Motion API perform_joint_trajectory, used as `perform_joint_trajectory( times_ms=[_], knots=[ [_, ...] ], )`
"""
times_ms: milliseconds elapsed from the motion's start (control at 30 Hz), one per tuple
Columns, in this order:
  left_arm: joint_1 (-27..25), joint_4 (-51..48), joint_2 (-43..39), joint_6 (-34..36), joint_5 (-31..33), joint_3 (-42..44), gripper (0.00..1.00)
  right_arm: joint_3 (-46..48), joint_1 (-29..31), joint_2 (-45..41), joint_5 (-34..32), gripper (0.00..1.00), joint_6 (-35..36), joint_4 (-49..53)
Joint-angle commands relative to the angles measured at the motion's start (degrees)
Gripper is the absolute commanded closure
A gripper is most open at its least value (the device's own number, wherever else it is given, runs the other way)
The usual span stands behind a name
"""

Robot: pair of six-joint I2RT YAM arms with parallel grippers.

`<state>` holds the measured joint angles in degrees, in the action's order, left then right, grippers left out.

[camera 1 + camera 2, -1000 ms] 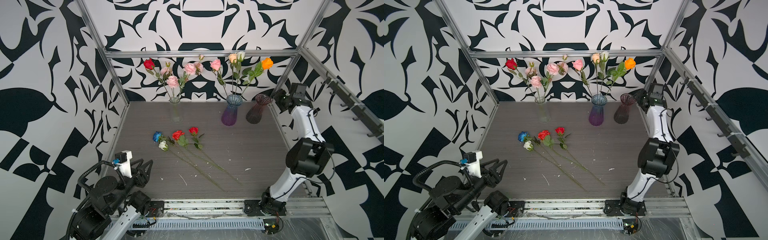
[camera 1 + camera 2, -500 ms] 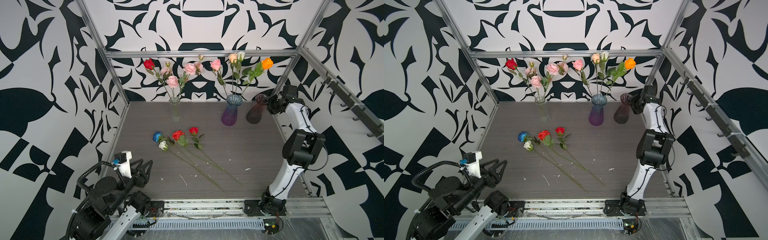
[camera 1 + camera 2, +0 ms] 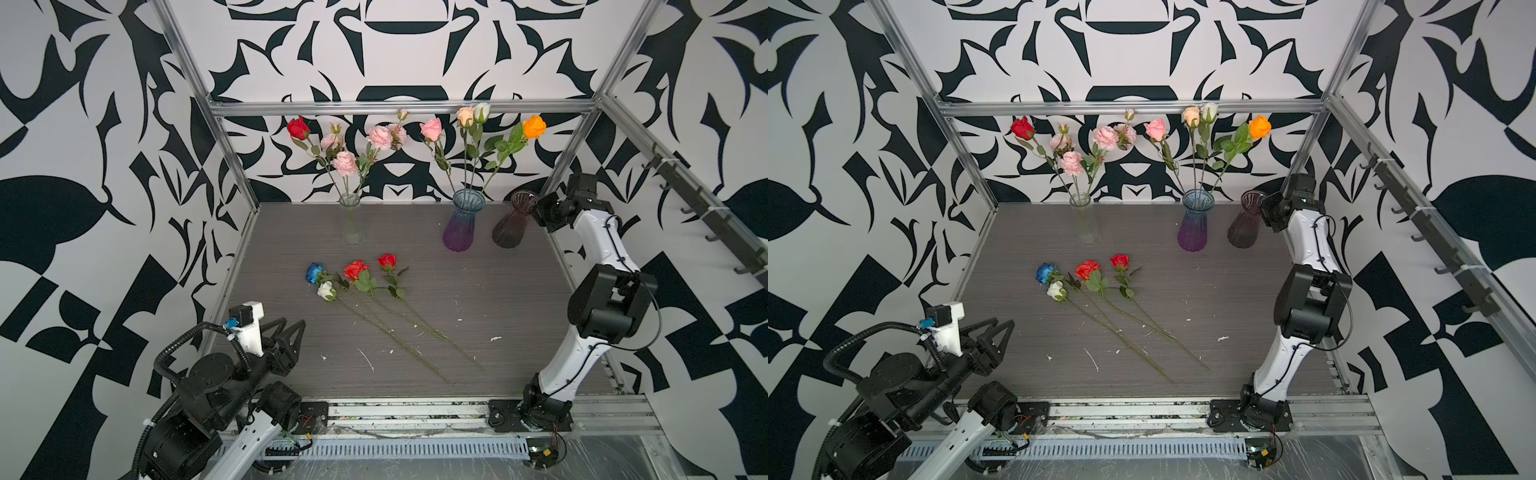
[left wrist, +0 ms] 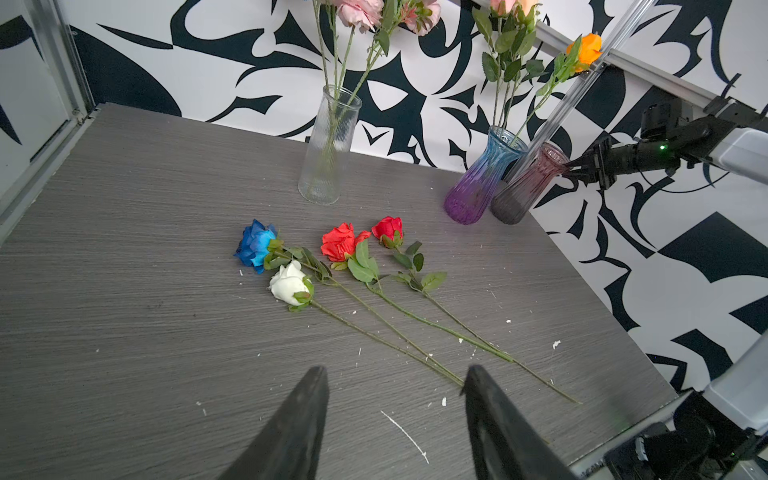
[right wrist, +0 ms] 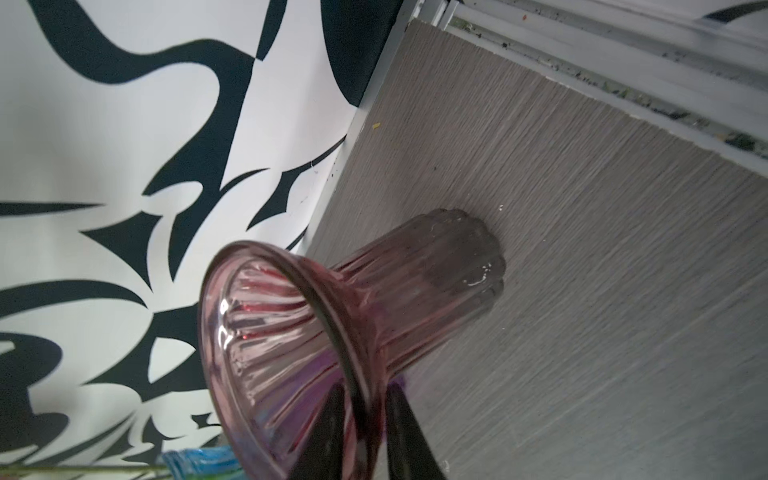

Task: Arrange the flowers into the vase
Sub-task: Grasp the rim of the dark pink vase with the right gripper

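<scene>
Currently, risk: plum vase (image 3: 510, 224) at far-right corner of surface (image 3: 498, 299) is pinched by rim only; smooth glass may slip or tip if lifted, striking blue vase (image 3: 461, 224) just beside.

R pincer (image 5: 365, 399): nearly closed on rim, one finger inside, one outside.

L pincer (image 4: 395, 374): approx. half open, empty, near-left corner.

Four flowers (image 3: 357, 272) lie mid-surface, unplaced.

Four long-stemmed flowers lie side by side on the grey wood-grain desk (image 3: 1225, 291): a blue rose (image 3: 1045, 272), a white rose (image 3: 1056, 290), an orange-red rose (image 3: 1088, 270) and a red rose (image 3: 1120, 261). Behind them stand a clear ribbed glass vase (image 3: 1088, 228) with pink ruffled blooms (image 3: 1105, 137), a blue-to-purple glass vase (image 3: 1192, 232) with an orange rose (image 3: 1260, 126), and a dark plum ribbed glass vase (image 3: 1244, 228). The right hand (image 3: 1262, 204) is at the plum vase's rim. The left hand (image 3: 1004, 321) sits front left, fingers apart.
</scene>
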<state>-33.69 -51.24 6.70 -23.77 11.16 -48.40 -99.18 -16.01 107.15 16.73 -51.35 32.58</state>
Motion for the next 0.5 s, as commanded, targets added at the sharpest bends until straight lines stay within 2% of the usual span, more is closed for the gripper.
perform_joint_trajectory(
  times_ms=[0, 100, 200, 300, 467],
  knots=[
    [0.26, 0.27, -0.94, 0.16, -0.60, 0.50, 0.43, 4.39, 0.45, -7.93, 0.83, 0.85, -0.41, -0.69],
    [0.24, 0.27, -1.24, 0.18, -0.69, 0.50, 0.43, 11.29, 0.97, -15.49, -0.47, 0.90, -0.33, -1.73],
    [0.31, 0.01, -1.66, 0.09, -0.48, 0.33, 0.44, 18.05, 2.00, -23.79, -2.01, 0.99, -0.87, -1.02],
    [0.29, 0.15, -2.45, 0.03, -0.14, 0.40, 0.44, 24.14, 3.92, -31.38, -3.33, 1.00, -2.28, 0.20],
    [0.29, 0.13, -3.27, -0.12, 0.35, 0.50, 0.44, 29.15, 10.81, -42.20, -6.57, 1.00, -2.35, 5.38]
  ],
)
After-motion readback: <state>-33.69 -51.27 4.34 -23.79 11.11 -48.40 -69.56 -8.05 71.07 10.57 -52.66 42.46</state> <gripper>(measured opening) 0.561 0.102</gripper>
